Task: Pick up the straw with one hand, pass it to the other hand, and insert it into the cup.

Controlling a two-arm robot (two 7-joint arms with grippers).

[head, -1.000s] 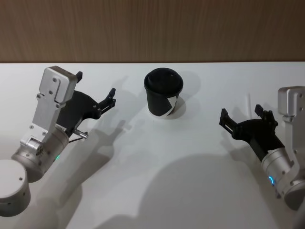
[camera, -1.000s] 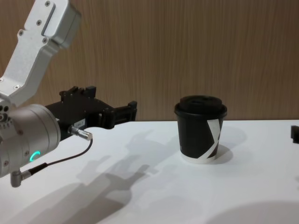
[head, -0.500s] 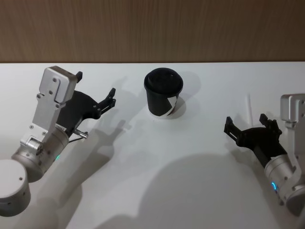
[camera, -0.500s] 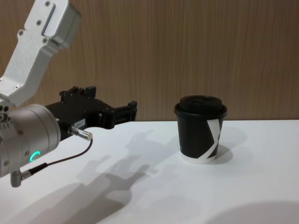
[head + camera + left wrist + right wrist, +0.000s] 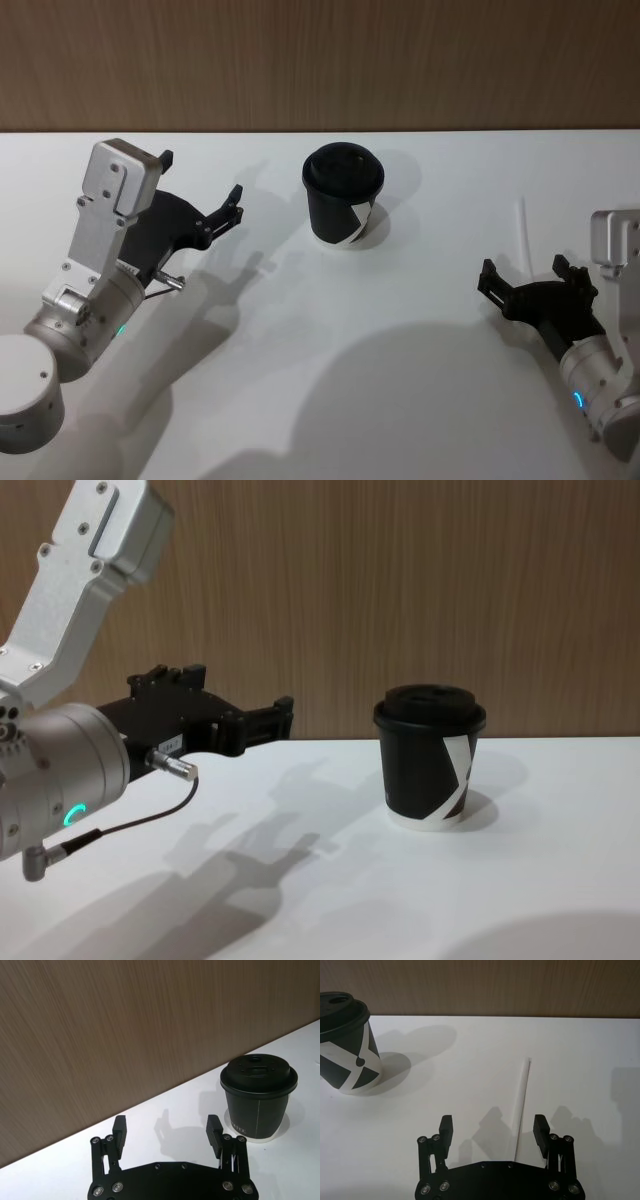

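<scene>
right claw [image 5: 492,1122] hovers spread apart, the straw [image 5: 522,1105] lying flat just ahead of its gap.

- Right wrist view: the near end of the straw [image 5: 524,1095] runs under the body of the right end effector [image 5: 492,1122]. I can't see where it stops.
- Same view: cup [image 5: 347,1045] is clipped by the left edge, lid only partly in frame.
- Head view: straw is faint against the white counter [image 5: 400,330]. Right arm [image 5: 610,380] is cropped at the right and bottom edges.
- Chest view: left end effector [image 5: 280,715] is side-on, so I can't read the finger gap there. Left arm [image 5: 60,610] is cut by the left edge.
</scene>
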